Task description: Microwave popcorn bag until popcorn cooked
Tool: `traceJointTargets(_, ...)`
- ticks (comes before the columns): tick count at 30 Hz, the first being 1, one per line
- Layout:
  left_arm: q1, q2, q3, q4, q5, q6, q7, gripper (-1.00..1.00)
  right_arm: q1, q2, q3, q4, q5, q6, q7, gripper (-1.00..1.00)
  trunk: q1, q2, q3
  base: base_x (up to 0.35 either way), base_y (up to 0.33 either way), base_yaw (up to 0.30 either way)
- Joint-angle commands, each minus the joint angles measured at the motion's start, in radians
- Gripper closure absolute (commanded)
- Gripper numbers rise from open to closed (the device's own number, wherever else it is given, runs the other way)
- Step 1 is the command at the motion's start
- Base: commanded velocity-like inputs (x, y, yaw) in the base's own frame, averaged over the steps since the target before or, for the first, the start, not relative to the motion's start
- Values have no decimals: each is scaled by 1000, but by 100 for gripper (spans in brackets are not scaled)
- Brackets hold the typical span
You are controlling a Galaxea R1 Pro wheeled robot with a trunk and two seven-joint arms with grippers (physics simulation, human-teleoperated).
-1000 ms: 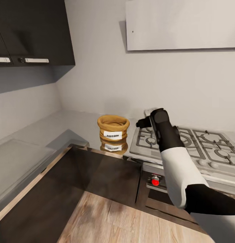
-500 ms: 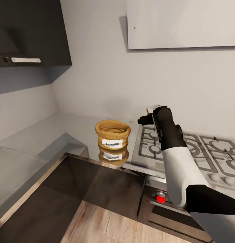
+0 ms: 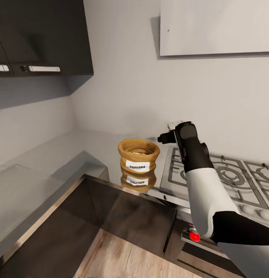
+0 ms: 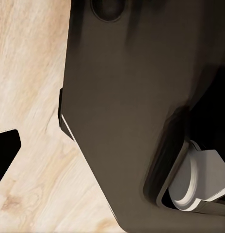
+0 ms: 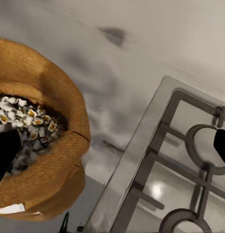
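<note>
Kitchen corner, simulator render. Walls [image 3: 123, 77]: plain pale grey. Upper cabinet [image 3: 45, 34], 10 o'clock: dark, with silver bar handles [image 3: 41, 68]. Pale wall panel [image 3: 215, 27], 1 o'clock. Steel gas hob [image 3: 227, 175], 3 o'clock, grey grates. Lower cabinet fronts [image 3: 123, 208]: dark brown, glossy. Floor [image 3: 123, 258], 6 o'clock: light wood planks. Red knob [image 3: 194, 236] below the hob.

Right arm [image 3: 206, 193]: white rounded forearm shell, black glossy wrist section above, black shell at elbow end. Small silver-grey block beside black gripper [image 3: 164, 138] at tip. Left wrist view: dark brown-black smooth casing [image 4: 127, 111], white rounded ring part [image 4: 195, 182] in recess.
</note>
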State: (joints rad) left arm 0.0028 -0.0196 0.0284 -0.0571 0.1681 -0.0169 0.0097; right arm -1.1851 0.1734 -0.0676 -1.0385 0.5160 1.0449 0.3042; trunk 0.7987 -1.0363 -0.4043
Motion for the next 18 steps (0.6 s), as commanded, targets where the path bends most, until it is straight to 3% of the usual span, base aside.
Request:
traceJointTargets(1, 0, 0, 2, -1, 5, -1, 1, -100, -1, 1, -3, 1, 10, 2, 10, -100, 0, -1, -1, 0, 0, 279)
traceJointTargets(6, 0, 0, 2, -2, 5, -1, 1, -100, -1, 1, -21, 4, 9, 2, 10, -100, 0, -1, -1, 0, 0, 208)
traceJointTargets(10, 0, 0, 2, -2, 5, -1, 1, -100, -1, 1, -123, 15, 19, 2, -2, -100, 0, -1, -1, 0, 0, 23)
traceJointTargets(14, 0, -1, 2, -1, 5, -1, 2, -100, -1, 1, -142, 53, 31, 2, -63, -100, 0, -1, -1, 0, 0, 2)
traceJointTargets(18, 0, -2, 3, -2, 5, -1, 4, -100, -1, 1, -143, 70, 33, 2, -79, -100, 0, -1, -1, 0, 0, 0)
